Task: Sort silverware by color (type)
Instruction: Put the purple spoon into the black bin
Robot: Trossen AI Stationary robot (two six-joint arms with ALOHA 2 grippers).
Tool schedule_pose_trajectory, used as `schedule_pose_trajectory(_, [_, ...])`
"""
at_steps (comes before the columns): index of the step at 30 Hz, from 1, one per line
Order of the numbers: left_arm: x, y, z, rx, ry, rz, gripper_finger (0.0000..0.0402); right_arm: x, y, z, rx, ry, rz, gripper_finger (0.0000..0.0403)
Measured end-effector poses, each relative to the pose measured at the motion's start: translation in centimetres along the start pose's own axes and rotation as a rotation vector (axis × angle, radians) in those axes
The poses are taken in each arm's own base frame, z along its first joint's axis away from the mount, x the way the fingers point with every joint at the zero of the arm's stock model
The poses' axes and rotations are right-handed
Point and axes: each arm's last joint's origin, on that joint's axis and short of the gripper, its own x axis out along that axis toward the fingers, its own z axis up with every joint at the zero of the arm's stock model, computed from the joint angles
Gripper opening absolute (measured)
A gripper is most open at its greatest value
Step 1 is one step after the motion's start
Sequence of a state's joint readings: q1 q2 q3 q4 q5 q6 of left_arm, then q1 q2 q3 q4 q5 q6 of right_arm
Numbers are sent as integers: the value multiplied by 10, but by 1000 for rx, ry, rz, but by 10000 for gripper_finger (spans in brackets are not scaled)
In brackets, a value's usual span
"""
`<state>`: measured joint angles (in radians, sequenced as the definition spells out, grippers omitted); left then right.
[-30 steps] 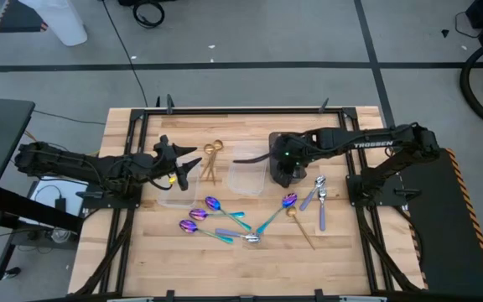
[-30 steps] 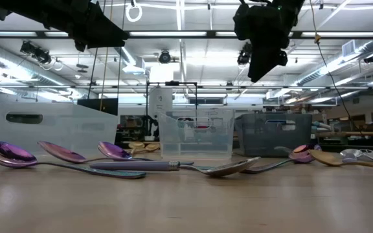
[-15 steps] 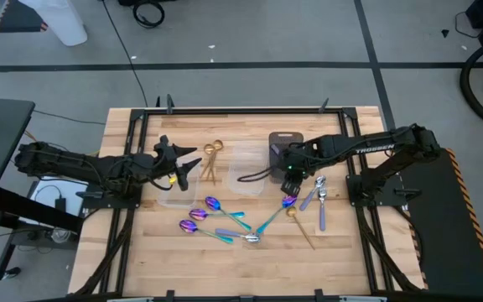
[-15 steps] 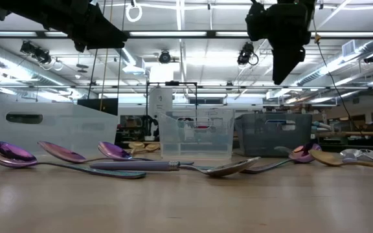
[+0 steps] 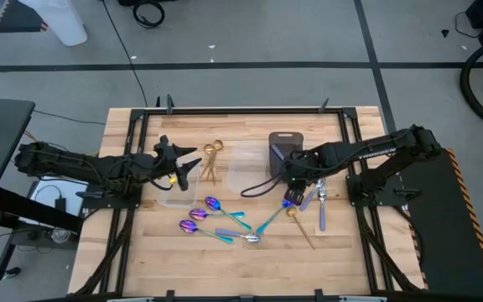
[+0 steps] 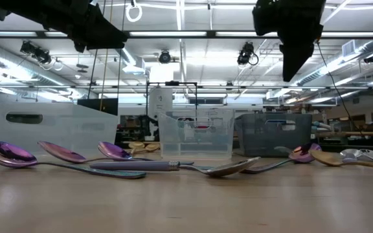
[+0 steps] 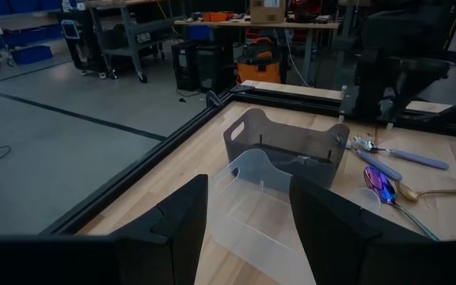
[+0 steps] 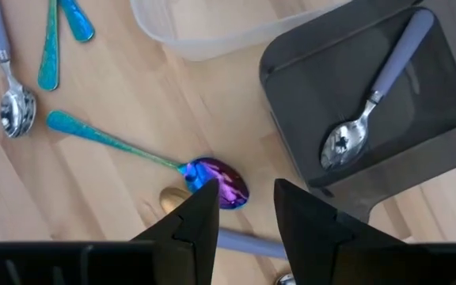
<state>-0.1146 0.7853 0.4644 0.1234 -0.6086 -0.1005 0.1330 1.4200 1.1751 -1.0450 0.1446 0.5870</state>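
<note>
Right end effector (image 8: 242, 207) now over purple spoon (image 8: 218, 179), fingers apart, empty.

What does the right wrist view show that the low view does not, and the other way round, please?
Only the right wrist view shows the silver spoon lying inside the dark grey tray, below the open right gripper. Only the low view shows the clear container side-on with the workshop behind it. Both show the iridescent purple spoon beside a gold spoon.
</note>
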Motion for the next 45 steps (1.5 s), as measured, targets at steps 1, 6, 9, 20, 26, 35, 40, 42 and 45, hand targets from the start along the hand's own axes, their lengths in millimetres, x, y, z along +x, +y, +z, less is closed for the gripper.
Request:
schedule_pose_trajectory(1, [0, 0, 0, 0, 1, 0, 188, 0, 1, -1, 0, -2, -6, 133])
schedule_pose_trajectory(6, [0, 0, 0, 1, 3, 0, 188, -1, 4, -8, -1, 23, -34, 133])
schedule_pose_trajectory(9, [0, 0, 0, 0, 3, 0, 188, -2, 6, -14, -4, 54, -52, 133])
schedule_pose_trajectory(20, [0, 0, 0, 0, 3, 0, 188, -6, 15, -29, -14, 103, -82, 133])
schedule_pose_trajectory(26, [0, 0, 0, 0, 3, 0, 188, -3, 10, -36, 43, 160, -128, 132])
schedule_pose_trajectory(35, [0, 0, 0, -2, 4, 0, 188, 32, -2, -63, 125, 340, -158, 132])
schedule_pose_trajectory(40, [0, 0, -1, -12, 5, 0, 188, 50, -12, -76, 219, 423, -165, 132])
schedule_pose_trajectory(42, [0, 0, -1, -12, 5, 0, 188, 57, -17, -81, 275, 460, -180, 132])
schedule_pose_trajectory(45, [0, 0, -1, -9, 9, 0, 188, 67, -24, -90, 347, 501, -200, 132])
